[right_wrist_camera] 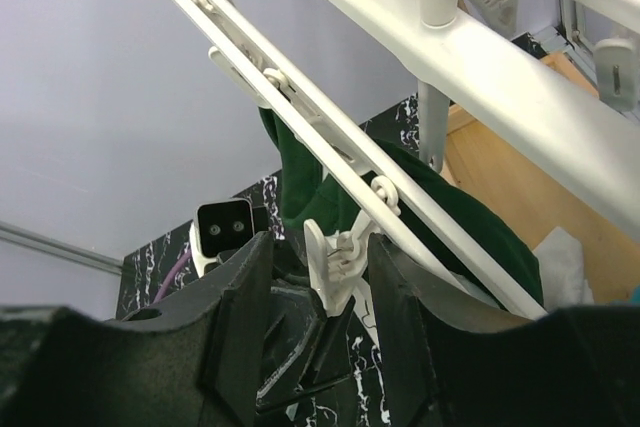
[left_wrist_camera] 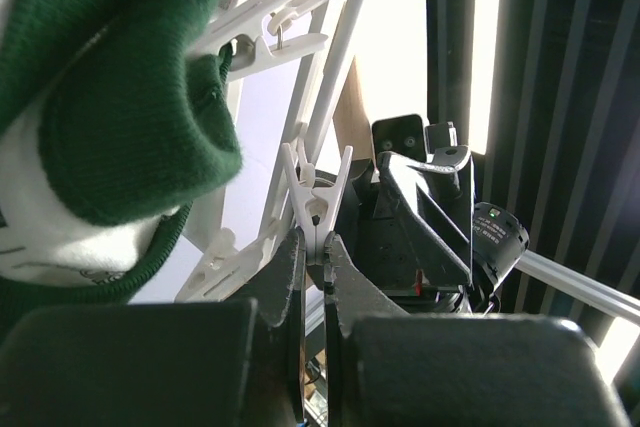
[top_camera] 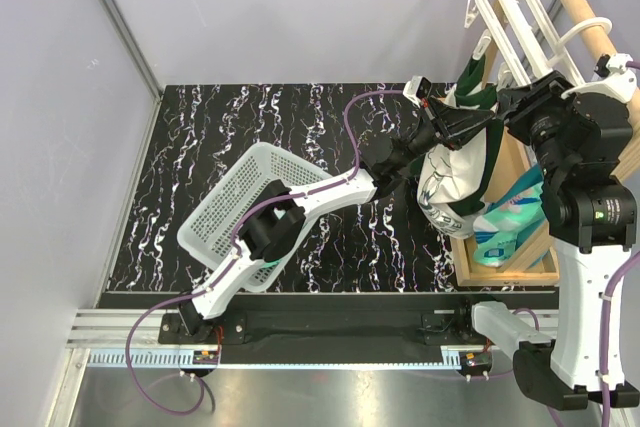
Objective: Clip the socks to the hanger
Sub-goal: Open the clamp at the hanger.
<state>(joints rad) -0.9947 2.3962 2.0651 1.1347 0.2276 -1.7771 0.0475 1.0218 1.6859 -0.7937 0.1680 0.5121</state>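
Note:
The white hanger (top_camera: 512, 15) hangs from the wooden pole at the upper right; its bars also cross the right wrist view (right_wrist_camera: 470, 42). A sock (top_camera: 452, 179) with a dark green cuff (left_wrist_camera: 130, 107) hangs from it. My left gripper (left_wrist_camera: 315, 243) is shut on the lower end of a dangling white clip (left_wrist_camera: 318, 209), beside the sock. My right gripper (right_wrist_camera: 318, 252) is open, its jaws on either side of the same clip (right_wrist_camera: 340, 265), not touching it. In the top view both grippers, left (top_camera: 442, 117) and right (top_camera: 507, 105), meet under the hanger.
A white mesh basket (top_camera: 235, 209) lies tilted on the black marbled table, under my left arm. The wooden rack (top_camera: 505, 269) stands at the right with mint-green cloth (top_camera: 508, 225) inside it. More clips (left_wrist_camera: 270, 32) dangle from the hanger bars.

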